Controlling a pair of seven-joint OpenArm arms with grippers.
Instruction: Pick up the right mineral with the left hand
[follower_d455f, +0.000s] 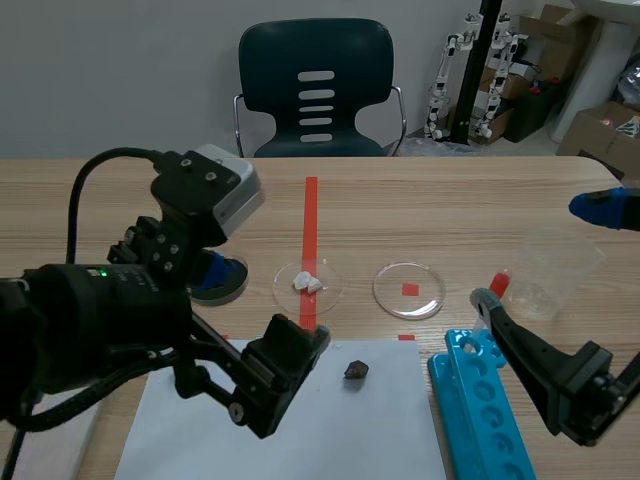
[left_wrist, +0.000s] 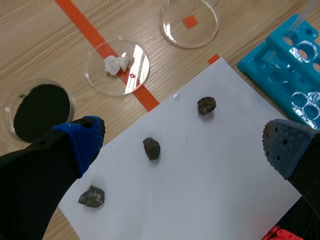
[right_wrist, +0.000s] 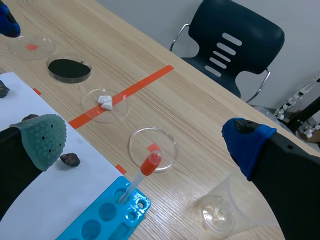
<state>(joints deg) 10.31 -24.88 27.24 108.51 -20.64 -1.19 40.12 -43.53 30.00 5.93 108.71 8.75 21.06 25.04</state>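
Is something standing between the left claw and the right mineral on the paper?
Nothing visible does. The left claw is open above the white paper, and the right mineral lies uncovered ahead of it. The middle mineral and the blue rack lie apart from it, one on each side.

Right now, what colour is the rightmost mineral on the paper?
The right mineral is dark brown, nearly black; the left wrist view shows it best.
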